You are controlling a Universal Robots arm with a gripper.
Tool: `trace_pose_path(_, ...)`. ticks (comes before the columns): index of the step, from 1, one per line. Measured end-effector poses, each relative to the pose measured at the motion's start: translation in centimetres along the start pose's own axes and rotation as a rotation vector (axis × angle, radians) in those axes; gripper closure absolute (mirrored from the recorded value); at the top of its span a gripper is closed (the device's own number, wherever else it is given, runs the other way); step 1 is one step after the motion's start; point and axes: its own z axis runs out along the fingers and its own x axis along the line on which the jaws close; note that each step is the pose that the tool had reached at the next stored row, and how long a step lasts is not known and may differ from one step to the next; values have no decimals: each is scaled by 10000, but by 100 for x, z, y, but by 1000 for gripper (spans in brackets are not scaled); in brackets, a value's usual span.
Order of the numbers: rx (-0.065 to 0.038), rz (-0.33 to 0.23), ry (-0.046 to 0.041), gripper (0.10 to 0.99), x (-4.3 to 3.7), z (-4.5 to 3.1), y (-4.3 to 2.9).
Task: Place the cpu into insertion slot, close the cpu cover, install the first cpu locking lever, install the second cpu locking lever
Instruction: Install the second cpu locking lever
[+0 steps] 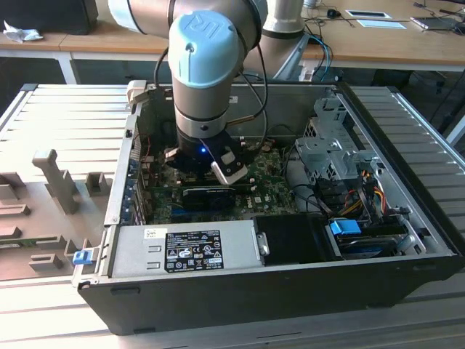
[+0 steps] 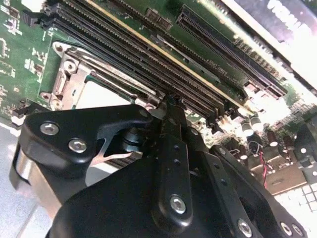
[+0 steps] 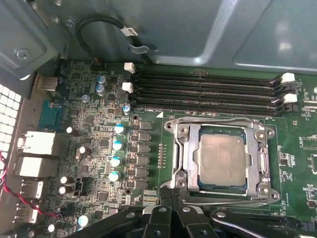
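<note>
Black gripper [image 3: 171, 210]: fingers drawn together at the near edge of the socket, nothing visibly held between them. Cpu [image 3: 222, 159]: seated flat in the insertion slot [image 3: 193, 184], just beyond the fingertips. Cpu cover [image 3: 188, 148]: lying down around the chip, silver top showing through its window. Green circuit board [image 3: 94, 134]: level, memory slots [image 3: 208, 94] running along the socket's far side. Computer case [image 1: 240, 298]: open, arm reaching down inside.

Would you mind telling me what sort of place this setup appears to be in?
Probably a robotics lab or electronics workshop: an open computer case lies on a slatted metal bench, wooden desks with cables stand behind, and the gripper hovers by the cpu.
</note>
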Motion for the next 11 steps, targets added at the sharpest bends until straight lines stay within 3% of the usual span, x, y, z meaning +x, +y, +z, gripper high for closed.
trace_pose_path(2, -135, -10, -15, 980, 1, 23, -1)
trace_pose_path(11, -154, -15, -11, 980, 20, 26, 21)
